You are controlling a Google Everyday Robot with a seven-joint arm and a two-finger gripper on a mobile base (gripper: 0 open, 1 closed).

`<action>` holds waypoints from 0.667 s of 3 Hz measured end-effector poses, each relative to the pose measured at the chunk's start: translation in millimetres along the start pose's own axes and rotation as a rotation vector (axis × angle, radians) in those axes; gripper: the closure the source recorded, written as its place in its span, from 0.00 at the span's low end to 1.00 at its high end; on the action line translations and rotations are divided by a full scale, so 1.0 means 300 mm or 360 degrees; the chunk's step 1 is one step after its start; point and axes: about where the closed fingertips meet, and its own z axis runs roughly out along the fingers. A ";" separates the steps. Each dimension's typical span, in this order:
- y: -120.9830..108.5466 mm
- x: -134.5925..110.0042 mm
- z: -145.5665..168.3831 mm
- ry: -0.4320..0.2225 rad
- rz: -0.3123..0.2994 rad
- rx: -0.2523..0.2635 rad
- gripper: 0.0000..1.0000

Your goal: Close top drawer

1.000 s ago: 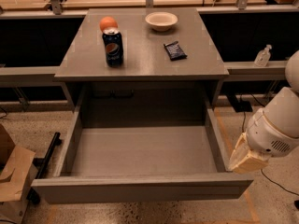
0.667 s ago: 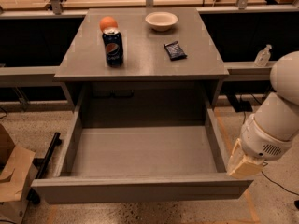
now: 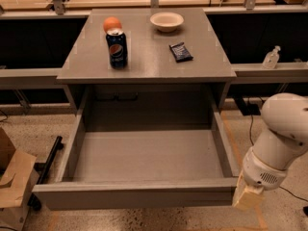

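Note:
The top drawer [image 3: 144, 196] of the grey cabinet is pulled fully out toward me, wide, deep and empty inside. Its flat front panel runs along the bottom of the view. My gripper [image 3: 248, 198] hangs at the end of the white arm [image 3: 279, 143] at the drawer's front right corner, next to the right end of the front panel. Its tan tip is level with the panel's edge. The two lower drawer fronts are hidden beneath the open drawer.
On the cabinet top [image 3: 149, 66] stand a Pepsi can [image 3: 117, 48], an orange [image 3: 111, 23], a white bowl [image 3: 166, 21] and a dark snack packet [image 3: 181, 52]. A cardboard box [image 3: 12, 177] sits on the floor at left. A sanitiser bottle [image 3: 271, 57] stands on the right ledge.
The arm and gripper have moved down and slightly left, closer to the drawer's front right corner. The drawer has stayed at the same opening.

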 end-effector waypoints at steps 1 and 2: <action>-0.041 0.028 0.054 -0.0002 0.0027 -0.0009 1.00; -0.040 0.027 0.049 -0.0002 0.0027 -0.0009 1.00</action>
